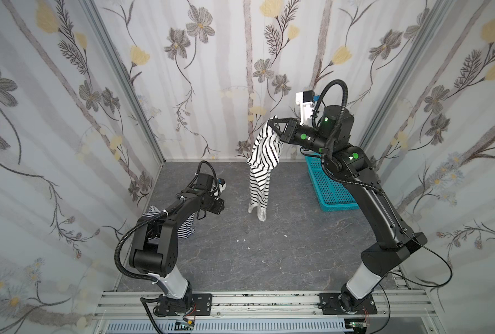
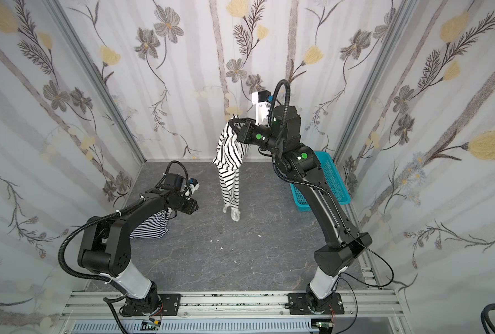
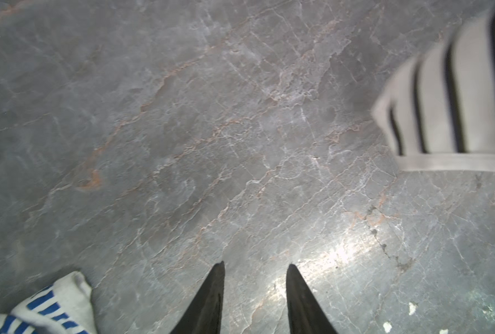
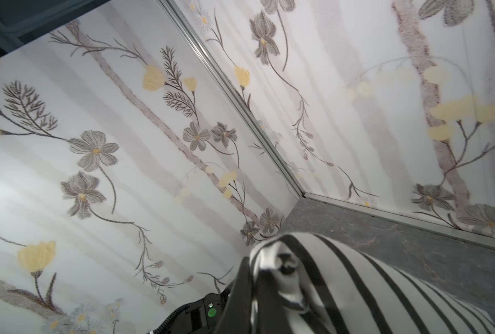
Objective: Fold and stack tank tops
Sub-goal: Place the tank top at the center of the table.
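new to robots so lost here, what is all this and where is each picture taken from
Two black robot arms with pincer grippers work over a grey marble-look table. Two pictures look down from overhead; two come from wrist cameras. The right gripper is shut on a hanging white tank top with wide black stripes. The left gripper is open, empty. A crumpled navy-and-white fine-striped top lies under the left arm; a teal perforated plastic basket sits back right.

The right gripper (image 2: 231, 125) holds the black-striped tank top (image 2: 229, 156) aloft, far centre; the navy-striped tank top (image 2: 151, 228) lies left, beneath the left arm (image 2: 142, 209).
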`<action>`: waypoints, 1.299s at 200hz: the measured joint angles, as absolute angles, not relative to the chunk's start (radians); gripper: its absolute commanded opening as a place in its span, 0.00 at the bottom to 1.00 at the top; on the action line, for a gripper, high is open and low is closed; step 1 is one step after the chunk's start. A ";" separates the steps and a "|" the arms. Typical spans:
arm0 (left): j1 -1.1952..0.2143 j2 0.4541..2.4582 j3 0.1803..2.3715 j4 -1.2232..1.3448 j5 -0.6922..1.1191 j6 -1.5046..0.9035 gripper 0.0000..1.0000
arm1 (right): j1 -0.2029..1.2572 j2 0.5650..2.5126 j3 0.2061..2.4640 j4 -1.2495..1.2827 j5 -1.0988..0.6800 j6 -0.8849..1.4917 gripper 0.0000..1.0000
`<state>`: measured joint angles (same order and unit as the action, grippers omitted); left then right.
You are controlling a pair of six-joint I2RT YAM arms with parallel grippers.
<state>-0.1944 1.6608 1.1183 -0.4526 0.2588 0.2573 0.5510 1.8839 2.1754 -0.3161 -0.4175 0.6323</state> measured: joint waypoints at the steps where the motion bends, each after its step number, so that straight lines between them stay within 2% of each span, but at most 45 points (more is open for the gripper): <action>1: -0.194 1.661 1.118 -0.453 0.259 0.257 0.38 | 0.552 1.884 2.176 -0.314 -0.418 0.633 0.00; 18: -0.173 1.654 1.116 -0.450 0.265 0.255 0.38 | 0.565 1.882 2.174 -0.282 -0.427 0.646 0.00; 38: -0.162 1.654 1.108 -0.450 0.268 0.255 0.38 | 0.567 1.846 2.062 -0.234 -0.405 0.654 0.00; 107: -0.160 1.675 1.107 -0.450 0.285 0.259 0.38 | 0.572 1.687 1.238 -0.226 -0.328 0.777 0.00; 131: -0.173 1.694 1.107 -0.450 0.294 0.266 0.38 | 0.573 1.638 1.078 -0.223 -0.272 0.792 0.00; 189: -0.358 1.868 1.189 -0.453 0.260 0.311 0.39 | 0.612 1.623 0.969 -0.210 -0.205 0.795 0.00; 260: -0.373 2.188 1.574 -0.415 0.118 0.288 0.39 | 0.743 1.653 1.029 -0.207 -0.185 0.820 0.05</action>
<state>-0.3725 2.1880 1.5742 -0.4152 0.1177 0.2882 0.7433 1.6531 1.0294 -0.2070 -0.1852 0.8204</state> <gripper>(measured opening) 0.392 0.049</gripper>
